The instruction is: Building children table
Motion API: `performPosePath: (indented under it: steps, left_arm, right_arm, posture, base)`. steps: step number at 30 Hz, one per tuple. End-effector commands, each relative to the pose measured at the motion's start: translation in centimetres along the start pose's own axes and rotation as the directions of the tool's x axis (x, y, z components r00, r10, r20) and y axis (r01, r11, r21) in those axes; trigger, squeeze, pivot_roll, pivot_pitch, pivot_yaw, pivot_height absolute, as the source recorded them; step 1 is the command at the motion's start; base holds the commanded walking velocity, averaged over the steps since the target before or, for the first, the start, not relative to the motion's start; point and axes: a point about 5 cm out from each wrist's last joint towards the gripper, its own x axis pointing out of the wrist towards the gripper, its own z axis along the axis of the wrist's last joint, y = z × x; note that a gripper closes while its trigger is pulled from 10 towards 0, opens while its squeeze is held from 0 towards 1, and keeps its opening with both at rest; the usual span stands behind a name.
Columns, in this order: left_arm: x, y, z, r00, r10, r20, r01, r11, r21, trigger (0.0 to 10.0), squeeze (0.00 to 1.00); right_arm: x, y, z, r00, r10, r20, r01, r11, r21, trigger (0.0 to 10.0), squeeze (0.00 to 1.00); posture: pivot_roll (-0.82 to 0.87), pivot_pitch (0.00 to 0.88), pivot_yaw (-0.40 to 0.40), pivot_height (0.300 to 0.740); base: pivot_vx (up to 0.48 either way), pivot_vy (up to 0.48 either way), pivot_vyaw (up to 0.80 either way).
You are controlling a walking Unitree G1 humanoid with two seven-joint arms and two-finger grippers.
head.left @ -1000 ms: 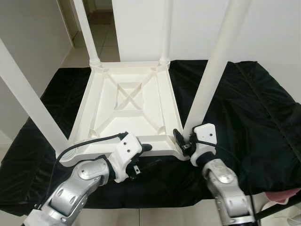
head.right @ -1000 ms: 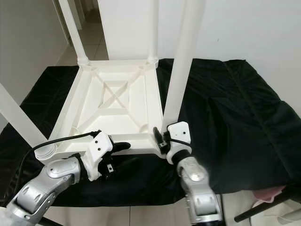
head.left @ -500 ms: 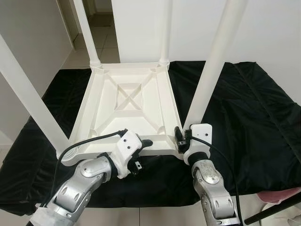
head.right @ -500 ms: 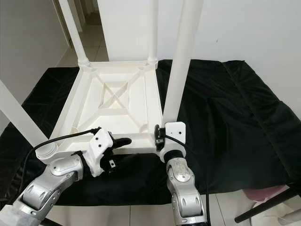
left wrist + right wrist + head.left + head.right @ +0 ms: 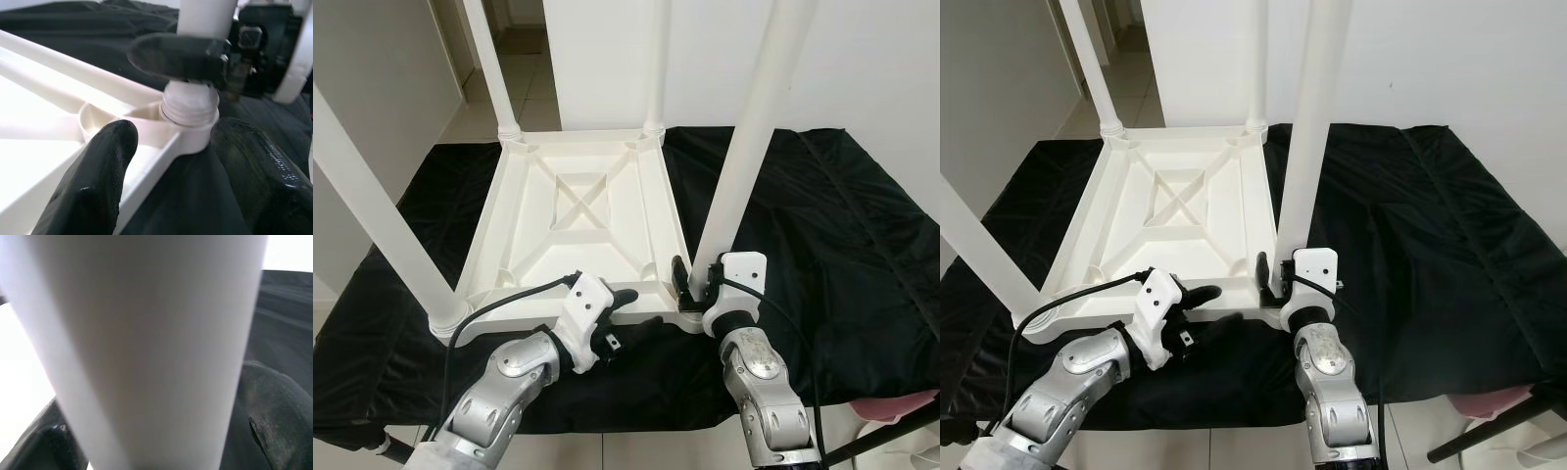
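Right pincer (image 5: 690,282) sits low center-right, fingers open round the base of the near-right leg (image 5: 744,157), whose top runs out of frame. Its wrist cam is mostly blurry white leg, so detail's hard to read. Left pincer (image 5: 628,313) is spread open over the near rim of the upside-down white kids' table (image 5: 582,211), one finger above the rim, one below, forearm angled up from the lower left. Everything rests on a black cloth (image 5: 822,225).

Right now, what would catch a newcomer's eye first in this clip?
A white table lies upside down on a black cloth, four legs pointing up. The right gripper is open around the near right leg at its base, while the left gripper straddles the table's near rim.
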Motion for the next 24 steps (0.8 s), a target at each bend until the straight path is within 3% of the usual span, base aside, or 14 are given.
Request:
performPosePath:
  steps: [1,3,4,6,7,12,15,18,24]
  left_arm:
    - [-0.2,0.8,0.0,0.996,0.085,-0.005,-0.085,0.996,0.004,10.0,0.0]
    - [-0.1,0.8,0.1,0.996,0.089,-0.002,-0.089,0.996,0.006,10.0,0.0]
    - [-0.2,0.7,0.0,0.996,0.09,-0.003,-0.09,0.996,0.014,10.0,0.0]
    - [-0.2,0.6,0.0,0.996,0.088,-0.007,-0.088,0.996,0.021,10.0,0.0]
    - [-0.3,0.3,-0.1,0.997,0.078,-0.014,-0.077,0.997,0.029,10.0,0.0]
    - [-0.7,-0.1,-0.3,0.998,0.054,-0.024,-0.053,0.997,0.049,10.0,0.0]
    - [-0.6,0.4,-0.2,0.996,0.086,-0.02,-0.084,0.995,0.053,10.0,0.0]
    - [-0.3,1.7,0.5,0.983,0.18,0.019,-0.18,0.984,-0.018,10.0,0.0]
    - [-0.4,1.4,0.5,0.981,0.193,0.016,-0.193,0.981,-0.02,10.0,0.0]
  right_arm:
    - [-0.2,-0.4,-0.1,1.0,0.025,-0.007,-0.025,1.0,0.007,10.0,1.0]
    - [-0.2,-0.5,-0.2,0.999,0.046,-0.013,-0.046,0.999,-0.01,10.0,1.0]
    - [-0.3,-0.6,-0.3,0.997,0.079,-0.018,-0.08,0.997,-0.01,10.0,0.0]
    - [-0.3,-0.6,-0.4,0.994,0.104,-0.019,-0.105,0.994,-0.013,10.0,0.0]
    - [-0.3,-0.5,-0.4,0.985,0.174,-0.017,-0.174,0.985,-0.008,10.0,0.0]
    - [-0.3,-1.3,-0.2,0.986,0.168,0.007,-0.168,0.986,-0.013,10.0,0.0]
    - [-0.4,-1.5,0.0,0.985,0.173,0.026,-0.172,0.985,-0.025,10.0,0.0]
    - [-0.2,-1.5,-0.2,0.983,0.179,0.031,-0.177,0.983,-0.04,10.0,0.0]
    - [-0.4,-1.0,-0.4,0.979,0.2,0.029,-0.199,0.98,-0.018,10.0,0.0]
  posture:
    - [-0.08,0.001,0.033,0.74]
    - [-0.08,0.002,0.032,0.74]
    - [-0.08,0.003,0.029,0.74]
    - [-0.08,0.003,0.026,0.74]
    - [-0.08,0.005,0.022,0.74]
    - [-0.08,0.016,0.016,0.74]
    - [-0.08,0.013,0.018,0.74]
    - [-0.08,0.013,0.031,0.74]
    - [-0.08,0.02,0.033,0.74]
  base:
    - [0.0,0.0,0.0]
    - [0.0,0.0,0.0]
    - [0.0,0.0,0.0]
    - [0.0,0.0,0.0]
    - [0.0,0.0,0.0]
    - [0.0,0.0,0.0]
    - [0.0,0.0,0.0]
    - [0.0,0.0,0.0]
    - [0.0,0.0,0.0]
